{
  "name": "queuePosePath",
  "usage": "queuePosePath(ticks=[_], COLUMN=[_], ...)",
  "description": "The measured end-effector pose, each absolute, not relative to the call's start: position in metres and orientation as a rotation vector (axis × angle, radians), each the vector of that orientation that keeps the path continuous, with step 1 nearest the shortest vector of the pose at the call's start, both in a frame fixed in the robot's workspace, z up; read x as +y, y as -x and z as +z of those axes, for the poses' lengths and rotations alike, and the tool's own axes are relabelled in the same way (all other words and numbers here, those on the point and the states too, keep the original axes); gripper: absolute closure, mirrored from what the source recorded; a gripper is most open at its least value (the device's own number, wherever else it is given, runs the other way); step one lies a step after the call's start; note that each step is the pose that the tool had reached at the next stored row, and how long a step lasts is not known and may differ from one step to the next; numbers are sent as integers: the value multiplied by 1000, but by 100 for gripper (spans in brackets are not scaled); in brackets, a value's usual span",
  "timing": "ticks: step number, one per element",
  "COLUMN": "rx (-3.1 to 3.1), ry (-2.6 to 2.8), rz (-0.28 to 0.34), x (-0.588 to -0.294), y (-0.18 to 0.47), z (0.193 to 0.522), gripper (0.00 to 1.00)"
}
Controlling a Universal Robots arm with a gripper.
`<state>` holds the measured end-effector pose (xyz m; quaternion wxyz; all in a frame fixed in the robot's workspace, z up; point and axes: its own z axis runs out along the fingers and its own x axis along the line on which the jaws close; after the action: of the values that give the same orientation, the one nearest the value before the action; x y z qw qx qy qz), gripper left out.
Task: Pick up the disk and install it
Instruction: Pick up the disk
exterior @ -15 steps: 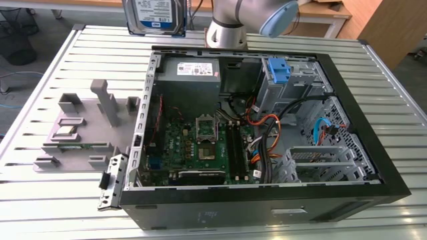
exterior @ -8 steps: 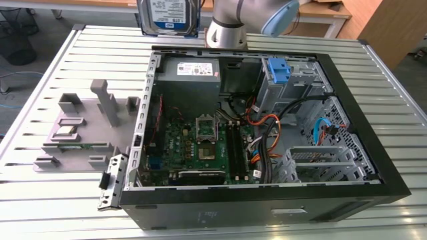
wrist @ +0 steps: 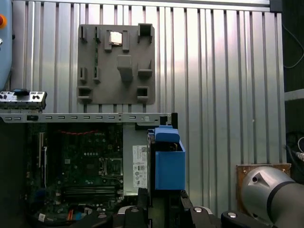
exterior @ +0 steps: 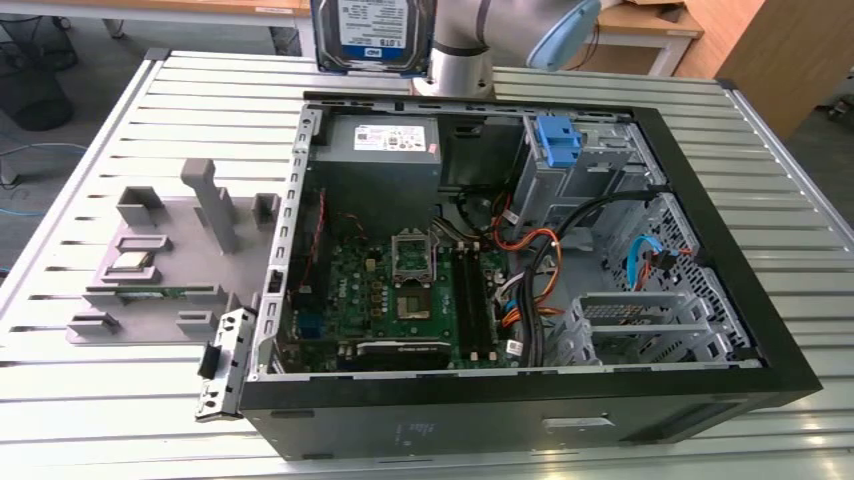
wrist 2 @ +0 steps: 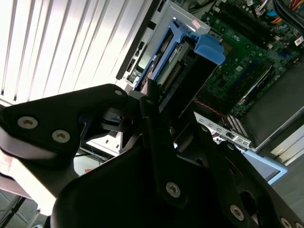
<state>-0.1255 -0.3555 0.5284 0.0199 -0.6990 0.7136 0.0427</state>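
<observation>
Gripper [wrist: 164, 198] is clamping the disk [wrist: 169, 164] by one end of its blue carrier. In the first wrist view I am seeing the jaws pressed against either side of the frame, so I am logging this as a firm grasp. In the exterior view the disk [exterior: 371, 35] is hanging in the air beside the arm's base, label facing the camera, just beyond the far wall of the computer case [exterior: 747, 330] and touching nothing else. I am judging that it is being carried high so that it clears that wall. The case is lying on its side on the slatted table [exterior: 200, 90] with the panel off, which is leaving the circuit board [exterior: 400, 290], the grey power box [exterior: 380, 150] and a blue bracket [exterior: 557, 140] at the far corner open from above. A grey parts tray [exterior: 147, 260] is sitting just beside the case, well apart from the disk. Pickup is looking done; the disk is not yet inside the case.
</observation>
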Motion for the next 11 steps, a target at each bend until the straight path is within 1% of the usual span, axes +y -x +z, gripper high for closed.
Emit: queuePosePath(ticks=[11], rx=[2214], ry=[2168], rz=[132], x=[-355], y=[80], z=[528], gripper=[65])
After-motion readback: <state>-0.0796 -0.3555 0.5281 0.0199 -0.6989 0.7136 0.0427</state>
